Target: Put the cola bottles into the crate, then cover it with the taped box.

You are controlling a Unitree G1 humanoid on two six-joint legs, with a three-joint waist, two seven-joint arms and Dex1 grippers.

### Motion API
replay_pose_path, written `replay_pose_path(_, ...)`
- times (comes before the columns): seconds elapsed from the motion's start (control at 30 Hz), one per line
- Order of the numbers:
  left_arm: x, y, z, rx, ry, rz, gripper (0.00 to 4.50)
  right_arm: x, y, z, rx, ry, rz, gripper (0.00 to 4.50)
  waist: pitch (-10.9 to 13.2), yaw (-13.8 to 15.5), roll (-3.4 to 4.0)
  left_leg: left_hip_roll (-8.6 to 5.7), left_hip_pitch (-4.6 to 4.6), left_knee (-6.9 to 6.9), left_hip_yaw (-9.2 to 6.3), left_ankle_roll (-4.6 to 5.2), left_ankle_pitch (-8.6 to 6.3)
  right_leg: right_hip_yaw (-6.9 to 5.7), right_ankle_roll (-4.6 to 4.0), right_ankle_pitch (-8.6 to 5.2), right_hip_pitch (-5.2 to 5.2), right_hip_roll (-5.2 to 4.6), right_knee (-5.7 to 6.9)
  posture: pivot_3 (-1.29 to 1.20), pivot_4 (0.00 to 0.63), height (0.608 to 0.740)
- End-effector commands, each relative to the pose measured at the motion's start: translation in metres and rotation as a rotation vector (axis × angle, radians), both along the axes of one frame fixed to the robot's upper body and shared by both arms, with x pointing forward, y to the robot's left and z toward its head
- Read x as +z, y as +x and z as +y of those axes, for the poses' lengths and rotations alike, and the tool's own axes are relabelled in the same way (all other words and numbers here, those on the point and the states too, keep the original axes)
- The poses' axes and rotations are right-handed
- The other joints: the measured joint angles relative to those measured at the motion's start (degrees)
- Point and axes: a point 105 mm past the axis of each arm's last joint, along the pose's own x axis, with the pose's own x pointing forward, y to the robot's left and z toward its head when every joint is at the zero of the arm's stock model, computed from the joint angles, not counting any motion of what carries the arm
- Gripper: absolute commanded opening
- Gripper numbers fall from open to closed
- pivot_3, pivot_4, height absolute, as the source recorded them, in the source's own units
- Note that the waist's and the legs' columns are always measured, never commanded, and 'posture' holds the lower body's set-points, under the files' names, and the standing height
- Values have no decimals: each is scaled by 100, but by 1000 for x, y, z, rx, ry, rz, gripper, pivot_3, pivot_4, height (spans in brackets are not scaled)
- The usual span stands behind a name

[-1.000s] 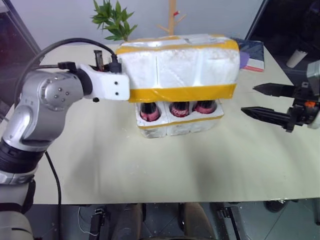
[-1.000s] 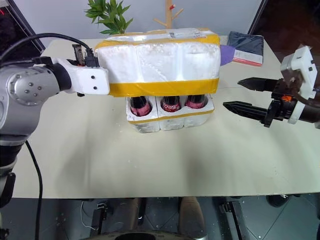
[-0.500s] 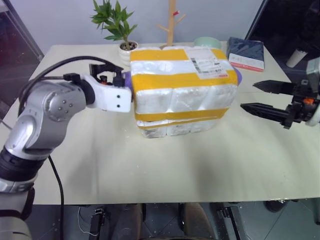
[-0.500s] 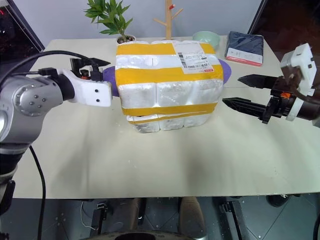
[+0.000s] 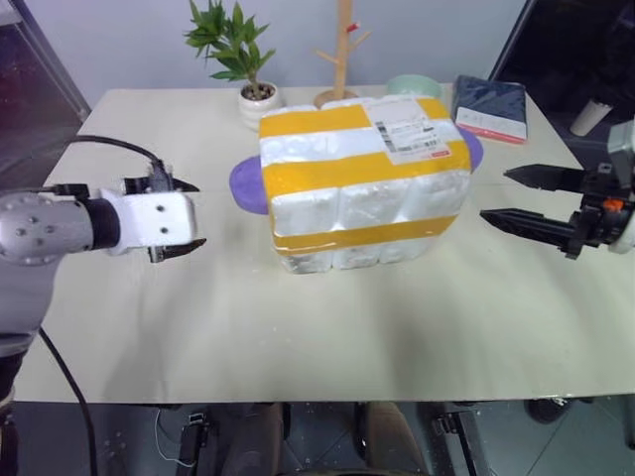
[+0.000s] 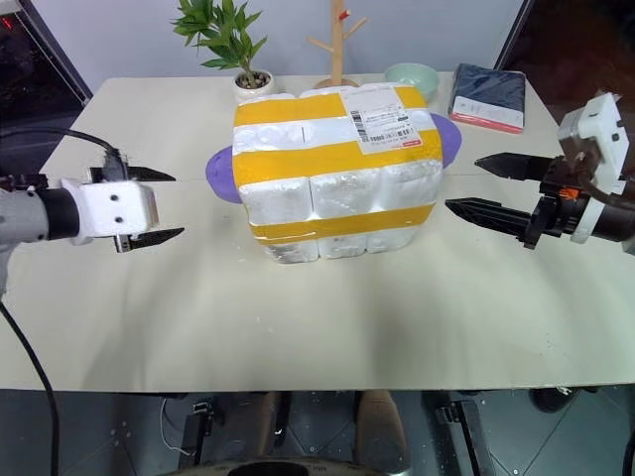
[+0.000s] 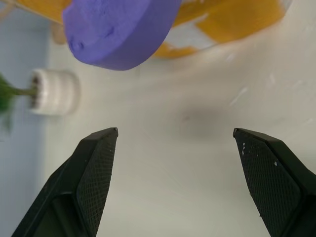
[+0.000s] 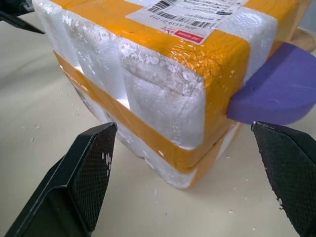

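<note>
The taped box (image 5: 362, 183), white foam with wide yellow bands and a shipping label on top, sits over the crate (image 5: 342, 258) at mid-table. Just the crate's low white base shows under the box's bottom band. The cola bottles are hidden. My left gripper (image 5: 187, 214) hangs open to the left of the box, well apart from it, with nothing between its fingers (image 7: 94, 163). My right gripper (image 5: 494, 194) is open to the right of the box, pointing at its end, also empty. In the right wrist view the box's corner (image 8: 163, 89) stands a short way past the fingers (image 8: 84, 168).
A purple piece sticks out of each end of the box. At the table's far edge stand a potted plant (image 5: 238, 50), a wooden stand (image 5: 342, 50), a green bowl (image 5: 412, 84) and a dark book (image 5: 491, 104).
The taped box came down over the crate and hid the bottles. My left gripper opened, let go of the box and drew back to the left. The right arm stayed still.
</note>
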Motion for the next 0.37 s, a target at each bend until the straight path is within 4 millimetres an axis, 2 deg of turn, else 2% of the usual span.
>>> replay_pose_path(0.03,22,-23,16,-39,-347,325,3914,5,-7,1,45,-49,-21,4500,0,-22,0,3,0,0,0,0,0,-1,0,0,-1,3,1,0,150,739)
replay_pose_path(0.07,25,-28,22,-48,-386,411,3914,4,-10,1,62,-58,-15,4500,1,-30,-1,5,1,-1,0,0,0,-1,-1,-1,-2,6,2,0,150,739)
replay_pose_path(0.13,35,-29,33,-68,-433,458,3914,0,-15,-1,100,-83,5,4500,1,-46,3,8,0,-3,0,0,0,-1,-1,-1,-4,11,2,0,150,739)
replay_pose_path(0.27,67,-19,42,-62,-552,425,3914,0,-16,-10,112,-122,27,4500,1,-7,3,8,2,2,0,0,0,0,-1,-1,1,11,2,0,150,739)
replay_pose_path(0.37,73,-16,46,-58,-533,399,3914,5,-13,-11,115,-126,15,4500,1,-18,2,8,2,4,1,0,0,0,0,0,2,11,-1,0,150,739)
